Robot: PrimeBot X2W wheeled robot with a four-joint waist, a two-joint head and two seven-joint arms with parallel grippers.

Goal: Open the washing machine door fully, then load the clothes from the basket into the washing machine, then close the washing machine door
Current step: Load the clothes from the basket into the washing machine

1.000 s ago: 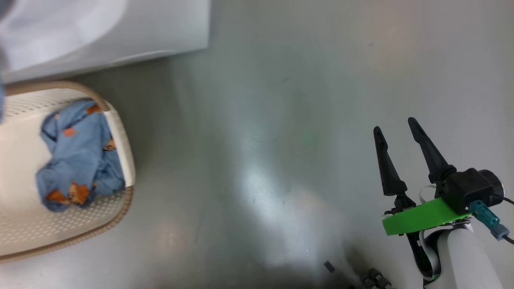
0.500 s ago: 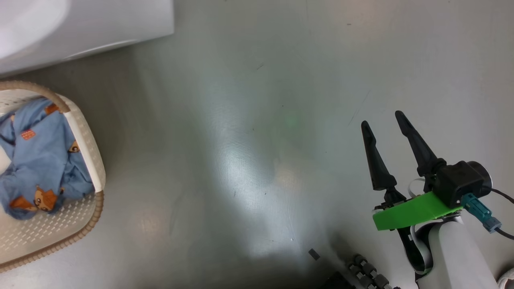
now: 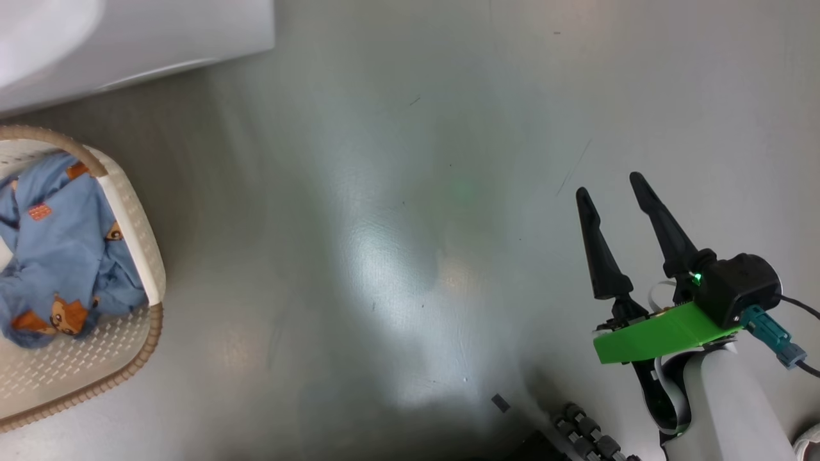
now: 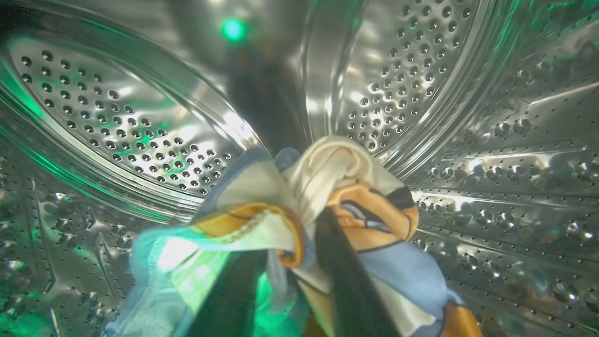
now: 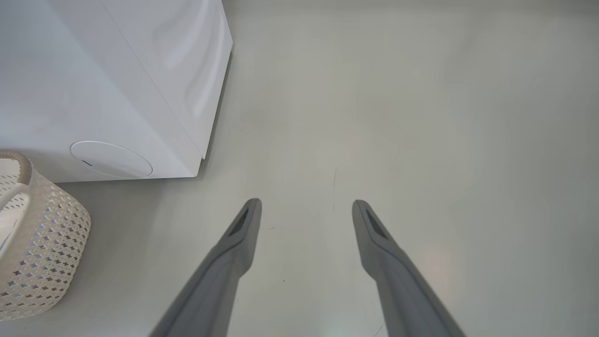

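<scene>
Clothes [image 3: 57, 250] lie in the basket [image 3: 131, 218], on the floor [image 3: 384, 192] before the washer [image 3: 160, 38]; another piece [image 4: 327, 187] lies in the drum [image 4: 140, 117].

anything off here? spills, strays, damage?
Nothing stands out. The clothes sit inside the basket, one piece bunches around the left gripper in the drum, and the floor shows just faint scuffs.

Glossy grey floor [image 3: 410, 192], faintly scratched.

Shiny perforated steel drum [image 4: 140, 117], soft printed cloth [image 4: 337, 164], matt plastic basket [image 5: 51, 224] (woven-look rim), glossy floor [image 3: 397, 256].
</scene>
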